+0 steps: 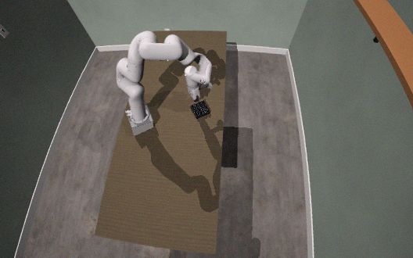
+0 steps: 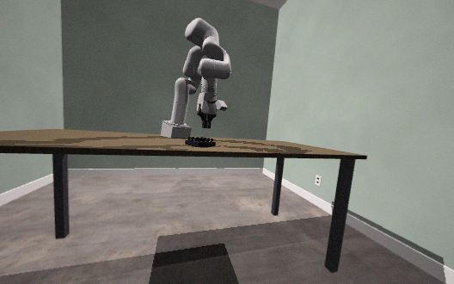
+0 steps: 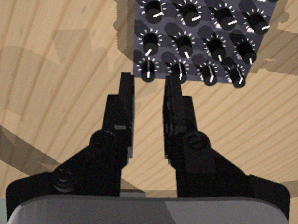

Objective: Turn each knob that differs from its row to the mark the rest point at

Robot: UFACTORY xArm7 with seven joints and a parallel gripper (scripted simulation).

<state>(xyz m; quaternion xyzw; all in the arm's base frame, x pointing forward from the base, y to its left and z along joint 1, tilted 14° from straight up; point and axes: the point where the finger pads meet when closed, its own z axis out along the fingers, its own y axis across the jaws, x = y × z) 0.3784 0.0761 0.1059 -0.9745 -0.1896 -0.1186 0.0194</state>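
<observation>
The black knob box [image 1: 200, 109] [image 2: 200, 144] [image 3: 139, 57] stands on the table. The wrist view shows three full rows of knobs and a bit of another. In the nearest row, the leftmost knob [image 3: 148, 70] has its line straight down the picture. In the middle row, the leftmost knob [image 3: 150, 42] has its line down-left; the other three lines point down and slightly right. In the third row the lines point right and slightly up. The socket and names cannot be made out. My gripper [image 1: 196, 99] [image 2: 206, 126] [image 3: 149, 91] is partly open and empty, above the box's near edge.
The wooden table [image 1: 156, 203] [image 2: 107, 142] bears the arm's pale base [image 1: 141, 126] [image 2: 175, 129], across from the knob box. The arm arches over the table's back part. Its shadows fall across the table top.
</observation>
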